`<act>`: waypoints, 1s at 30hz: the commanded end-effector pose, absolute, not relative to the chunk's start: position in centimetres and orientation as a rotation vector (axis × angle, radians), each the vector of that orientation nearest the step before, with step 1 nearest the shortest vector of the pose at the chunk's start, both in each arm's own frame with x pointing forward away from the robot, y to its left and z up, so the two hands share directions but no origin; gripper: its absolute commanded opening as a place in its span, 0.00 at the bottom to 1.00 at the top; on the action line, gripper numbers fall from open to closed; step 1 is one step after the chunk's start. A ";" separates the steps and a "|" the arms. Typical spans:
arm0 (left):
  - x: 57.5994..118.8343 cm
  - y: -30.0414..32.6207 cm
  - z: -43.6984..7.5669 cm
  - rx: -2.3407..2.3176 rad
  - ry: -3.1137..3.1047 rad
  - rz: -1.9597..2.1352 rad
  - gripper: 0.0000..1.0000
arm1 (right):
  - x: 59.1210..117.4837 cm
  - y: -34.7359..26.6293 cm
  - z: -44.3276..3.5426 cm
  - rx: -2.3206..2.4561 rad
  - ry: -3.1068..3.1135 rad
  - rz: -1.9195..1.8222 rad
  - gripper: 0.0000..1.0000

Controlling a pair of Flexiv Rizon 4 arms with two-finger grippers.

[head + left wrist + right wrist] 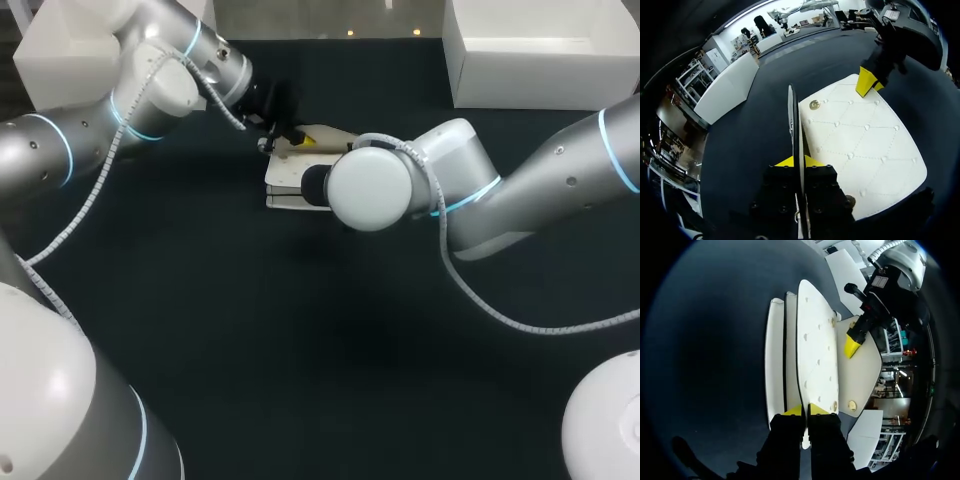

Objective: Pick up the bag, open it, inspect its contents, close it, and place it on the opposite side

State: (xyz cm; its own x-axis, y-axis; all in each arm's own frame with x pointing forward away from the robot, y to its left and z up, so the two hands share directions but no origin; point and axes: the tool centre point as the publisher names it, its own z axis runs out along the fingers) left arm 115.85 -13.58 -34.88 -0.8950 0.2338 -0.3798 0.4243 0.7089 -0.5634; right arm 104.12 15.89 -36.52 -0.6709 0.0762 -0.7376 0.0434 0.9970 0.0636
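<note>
**Operator:** Where is the bag?

**Technician:** The white quilted bag (285, 185) lies near the middle of the dark table (300, 340), between both arms.

**Operator:** Contents?

**Technician:** Cannot tell. Only a dark slit shows between its panels.

**Operator:** State of each pincer?

**Technician:** The left gripper (797, 161) is narrow, both yellow tips clamping the flap (792, 115), which stands edge-on above the quilted face. The right gripper (805, 411) is narrow, its tips pinching the quilted panel (816, 340) at its near edge.

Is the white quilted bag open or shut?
Open. The white quilted bag has panels spread apart, left gripper and right gripper each pinching one; gold snap uncovered.
</note>
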 end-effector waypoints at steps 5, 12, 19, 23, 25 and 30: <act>113.5 -13.2 -35.9 0.536 2.494 -0.969 0.00 | 104.1 15.8 -36.7 0.083 2.301 0.056 0.00; 113.7 -13.0 -35.0 0.518 2.507 -0.979 0.36 | 104.1 15.8 -36.7 0.083 2.301 0.056 0.00; 113.8 -12.2 -32.8 0.502 2.482 -1.008 0.48 | 104.1 15.8 -36.7 0.083 2.301 0.056 0.00; 113.6 -12.1 -31.8 0.520 2.452 -1.010 0.46 | 104.1 15.8 -36.7 0.083 2.301 0.056 0.00; 113.6 -12.1 -31.5 0.525 2.440 -1.009 0.44 | 104.1 15.8 -36.7 0.083 2.301 0.056 0.00; 113.7 -12.4 -31.4 0.536 2.417 -0.998 0.00 | 104.1 15.8 -36.7 0.083 2.301 0.056 0.00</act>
State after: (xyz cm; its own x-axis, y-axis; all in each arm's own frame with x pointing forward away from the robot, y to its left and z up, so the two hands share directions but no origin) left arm 114.03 -12.26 -31.14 -0.8206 0.1800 -0.5424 0.5092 0.6611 -0.5510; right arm 104.09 15.84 -36.47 -0.6707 0.0766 -0.7378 0.0435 0.9970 0.0640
